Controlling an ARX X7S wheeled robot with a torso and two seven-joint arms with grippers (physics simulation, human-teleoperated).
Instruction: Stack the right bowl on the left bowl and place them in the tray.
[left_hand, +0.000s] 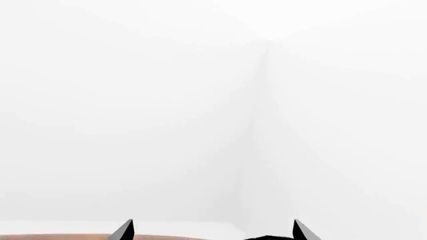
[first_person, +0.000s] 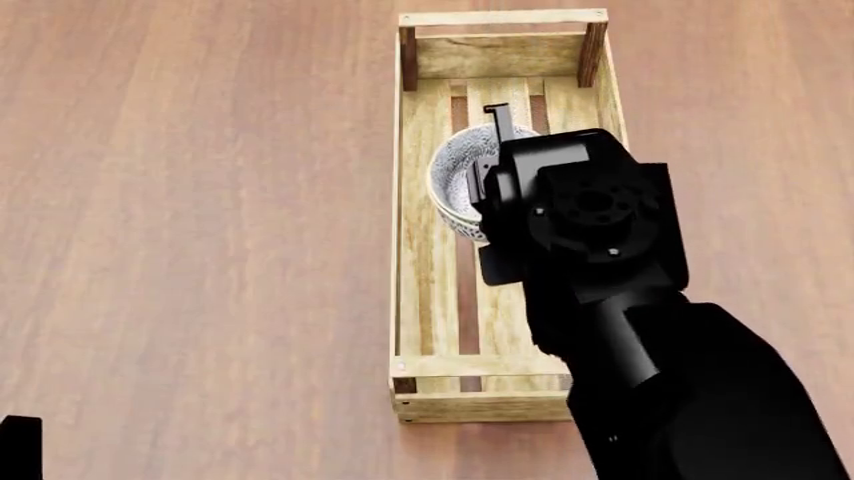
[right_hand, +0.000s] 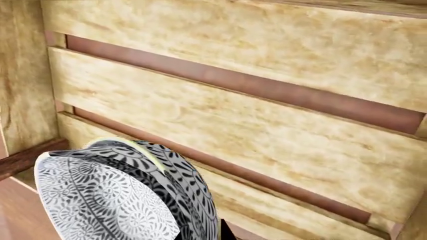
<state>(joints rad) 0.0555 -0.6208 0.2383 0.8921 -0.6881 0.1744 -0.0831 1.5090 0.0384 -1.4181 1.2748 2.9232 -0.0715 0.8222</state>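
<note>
Right arm (first_person: 627, 330) is filling the head view's lower right, its claw (first_person: 497, 165) reaching into the tray (first_person: 427, 300) over the stacked patterned bowls (first_person: 461, 175), which it is holding tilted over the tray's upper half. Left claw (left_hand: 212, 231) is showing two spread tips, holding nothing. Tray is resting on the desk (first_person: 200, 250).
</note>
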